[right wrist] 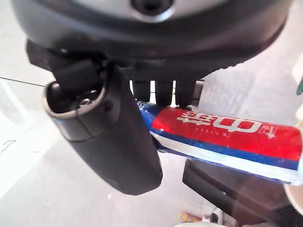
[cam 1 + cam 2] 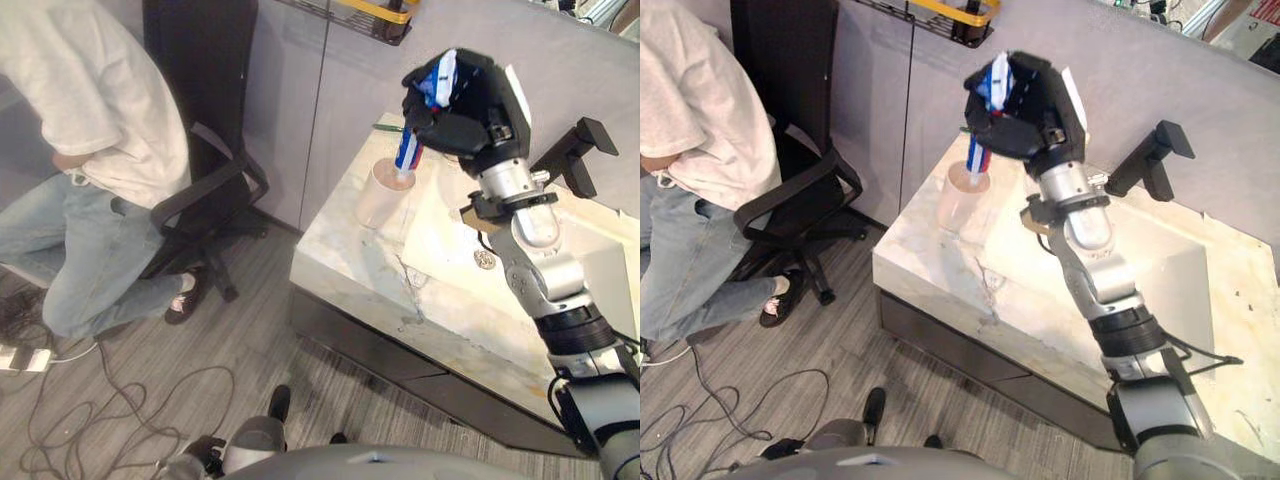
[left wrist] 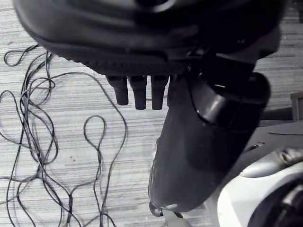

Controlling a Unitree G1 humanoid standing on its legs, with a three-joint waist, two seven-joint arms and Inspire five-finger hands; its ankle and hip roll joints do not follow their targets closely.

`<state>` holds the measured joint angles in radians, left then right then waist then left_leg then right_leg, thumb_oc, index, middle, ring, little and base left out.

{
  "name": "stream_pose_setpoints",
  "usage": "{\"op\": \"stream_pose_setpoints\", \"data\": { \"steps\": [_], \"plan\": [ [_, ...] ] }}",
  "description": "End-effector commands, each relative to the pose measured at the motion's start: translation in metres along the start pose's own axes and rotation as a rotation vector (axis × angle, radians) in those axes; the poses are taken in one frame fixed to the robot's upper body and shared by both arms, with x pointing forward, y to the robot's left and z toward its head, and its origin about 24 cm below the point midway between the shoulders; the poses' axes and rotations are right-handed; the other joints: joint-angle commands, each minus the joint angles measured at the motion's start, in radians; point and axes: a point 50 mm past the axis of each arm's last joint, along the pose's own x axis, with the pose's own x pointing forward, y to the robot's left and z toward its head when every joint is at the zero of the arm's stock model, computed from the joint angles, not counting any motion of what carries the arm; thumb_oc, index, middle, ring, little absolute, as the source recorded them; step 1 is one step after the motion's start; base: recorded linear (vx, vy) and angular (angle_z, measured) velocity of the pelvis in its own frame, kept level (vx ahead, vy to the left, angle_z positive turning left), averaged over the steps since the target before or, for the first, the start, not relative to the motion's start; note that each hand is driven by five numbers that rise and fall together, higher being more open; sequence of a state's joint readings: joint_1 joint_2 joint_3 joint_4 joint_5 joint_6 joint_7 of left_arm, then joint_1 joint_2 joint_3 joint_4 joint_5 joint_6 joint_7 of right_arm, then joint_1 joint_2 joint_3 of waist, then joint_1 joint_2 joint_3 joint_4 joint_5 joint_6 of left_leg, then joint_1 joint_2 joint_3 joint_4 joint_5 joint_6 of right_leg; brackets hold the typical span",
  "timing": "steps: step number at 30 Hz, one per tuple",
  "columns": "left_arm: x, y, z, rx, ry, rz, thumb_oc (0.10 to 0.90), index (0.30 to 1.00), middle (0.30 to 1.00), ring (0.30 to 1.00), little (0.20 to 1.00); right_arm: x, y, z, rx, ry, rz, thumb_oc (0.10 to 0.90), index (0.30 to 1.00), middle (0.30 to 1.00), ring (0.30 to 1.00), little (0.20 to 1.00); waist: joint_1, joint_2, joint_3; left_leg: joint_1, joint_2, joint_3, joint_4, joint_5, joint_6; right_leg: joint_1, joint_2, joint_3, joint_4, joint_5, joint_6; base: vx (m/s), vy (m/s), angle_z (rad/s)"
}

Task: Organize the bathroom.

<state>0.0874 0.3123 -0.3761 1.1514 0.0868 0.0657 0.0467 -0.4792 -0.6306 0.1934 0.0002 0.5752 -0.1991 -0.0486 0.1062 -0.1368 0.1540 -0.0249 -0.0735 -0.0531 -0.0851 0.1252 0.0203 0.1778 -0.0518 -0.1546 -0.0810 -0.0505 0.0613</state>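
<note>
My right hand (image 2: 465, 105) is raised over the back left corner of the marble counter (image 2: 345, 255), shut on a red, white and blue toothpaste tube (image 2: 408, 150). The tube (image 1: 227, 137) lies under the curled fingers and beside the thumb (image 1: 109, 137). It points down, with its lower end at the mouth of a pale pink cup (image 2: 380, 195) standing on the counter beside the sink (image 2: 1140, 290). My left hand (image 3: 137, 90) hangs idle above the grey plank floor with its fingers relaxed.
A black faucet (image 2: 575, 150) stands behind the basin. A green item (image 2: 388, 127) lies behind the cup. A person (image 2: 90, 150) sits at the left by a black office chair (image 2: 205, 110). Cables (image 2: 100, 400) loop on the floor. A wire shelf (image 2: 375, 15) hangs on the wall.
</note>
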Motion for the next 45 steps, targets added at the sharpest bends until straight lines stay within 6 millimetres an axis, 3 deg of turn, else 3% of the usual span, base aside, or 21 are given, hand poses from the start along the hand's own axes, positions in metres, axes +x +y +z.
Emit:
{"op": "stream_pose_setpoints", "data": {
  "steps": [1, 20, 31, 38, 39, 40, 41, 45],
  "plan": [
    [-0.001, -0.002, -0.018, 0.014, 0.069, 0.0, 0.8, 0.9, 0.9, 0.9, 0.9, 0.016, -0.018, 0.06, 0.018, -0.316, -0.074, 0.4, 0.3, 0.3, 0.3, 0.3, 0.022, 0.004, -0.051, 0.086, 0.005, -0.01, -0.002, -0.119, 0.021, -0.104, 0.005, -0.023, 0.039, 0.094, 0.024, 0.07, -0.009, -0.02],
    [-0.006, -0.015, -0.043, 0.005, 0.118, -0.026, 0.8, 0.9, 0.9, 0.9, 0.9, 0.013, -0.013, 0.052, 0.03, -0.304, -0.063, 0.4, 0.3, 0.3, 0.3, 0.3, 0.042, 0.008, -0.028, 0.082, -0.001, -0.002, -0.002, -0.122, 0.031, -0.123, -0.002, -0.036, 0.038, 0.11, 0.029, 0.1, 0.008, -0.03],
    [-0.01, -0.022, -0.054, 0.015, 0.144, -0.049, 0.8, 0.9, 0.9, 0.9, 0.9, 0.025, -0.012, 0.078, -0.001, -0.395, -0.034, 0.4, 0.3, 0.3, 0.3, 0.3, 0.059, -0.011, -0.036, 0.092, 0.002, 0.019, -0.001, -0.13, 0.027, -0.12, -0.015, -0.067, 0.026, 0.127, 0.043, 0.09, 0.019, -0.03],
    [-0.009, -0.018, -0.053, 0.032, 0.147, -0.04, 0.8, 0.9, 0.9, 0.9, 0.9, 0.027, -0.012, 0.071, 0.019, -0.352, -0.045, 0.4, 0.3, 0.3, 0.3, 0.3, 0.068, -0.019, -0.019, 0.09, 0.007, 0.021, 0.012, -0.132, 0.032, -0.137, -0.024, -0.076, 0.058, 0.126, 0.05, 0.07, -0.005, -0.02],
    [-0.009, -0.018, -0.053, 0.032, 0.147, -0.04, 0.8, 0.9, 0.9, 0.9, 0.9, 0.026, -0.012, 0.07, 0.02, -0.35, -0.045, 0.455, 0.382, 0.382, 0.382, 0.382, 0.068, -0.019, -0.018, 0.09, 0.007, 0.02, 0.012, -0.132, 0.032, -0.137, -0.024, -0.076, 0.059, 0.126, 0.05, 0.04, -0.027, 0.01],
    [-0.009, -0.018, -0.054, 0.036, 0.149, -0.039, 0.8, 0.9, 0.9, 0.9, 0.9, 0.025, -0.011, 0.068, 0.027, -0.34, -0.043, 0.665, 0.698, 0.698, 0.698, 0.698, 0.068, -0.019, -0.014, 0.09, 0.008, 0.02, 0.014, -0.134, 0.033, -0.139, -0.025, -0.077, 0.062, 0.126, 0.051, 0.0, 0.0, 0.0],
    [-0.009, -0.019, -0.055, 0.036, 0.151, -0.038, 0.8, 0.9, 0.9, 0.9, 0.9, 0.024, -0.01, 0.066, 0.03, -0.332, -0.043, 0.8, 0.9, 0.9, 0.9, 0.9, 0.067, -0.019, -0.012, 0.09, 0.008, 0.021, 0.015, -0.135, 0.034, -0.14, -0.026, -0.077, 0.064, 0.127, 0.052, 0.03, -0.03, -0.01],
    [-0.01, -0.02, -0.057, 0.024, 0.156, -0.03, 0.8, 0.9, 0.9, 0.9, 0.9, 0.018, -0.006, 0.059, 0.048, -0.309, -0.021, 0.8, 0.9, 0.9, 0.9, 0.9, 0.062, -0.018, -0.005, 0.087, 0.008, 0.023, 0.021, -0.138, 0.037, -0.143, -0.027, -0.072, 0.067, 0.126, 0.051, 0.0, 0.0, 0.0]
  ]
}}
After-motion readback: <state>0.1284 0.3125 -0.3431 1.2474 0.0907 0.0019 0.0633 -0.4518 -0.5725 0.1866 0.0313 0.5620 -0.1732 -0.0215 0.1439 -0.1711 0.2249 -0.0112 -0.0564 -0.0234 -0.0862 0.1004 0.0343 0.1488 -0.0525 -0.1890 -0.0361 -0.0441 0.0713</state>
